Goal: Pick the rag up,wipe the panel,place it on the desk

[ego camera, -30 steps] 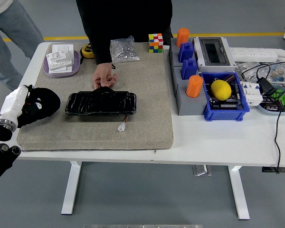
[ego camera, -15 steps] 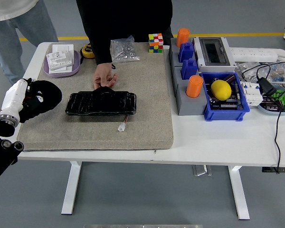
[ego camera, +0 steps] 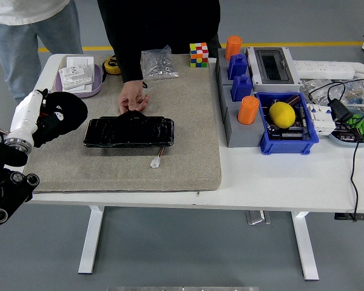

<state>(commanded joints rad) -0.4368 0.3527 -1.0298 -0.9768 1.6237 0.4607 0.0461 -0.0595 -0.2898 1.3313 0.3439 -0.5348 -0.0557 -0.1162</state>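
Your left hand (ego camera: 59,115) hovers at the mat's (ego camera: 188,163) left edge on the worktop (ego camera: 291,176); you cannot tell how its fingers are set. The black panel (ego camera: 128,131) lies just right, a person's hand (ego camera: 133,100) touching its far edge.

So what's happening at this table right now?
The robot's left hand is at a black rag just left of a glossy black panel lying on a grey mat. A person across the table steadies the panel's far edge with one hand. The rag isn't on the panel yet.
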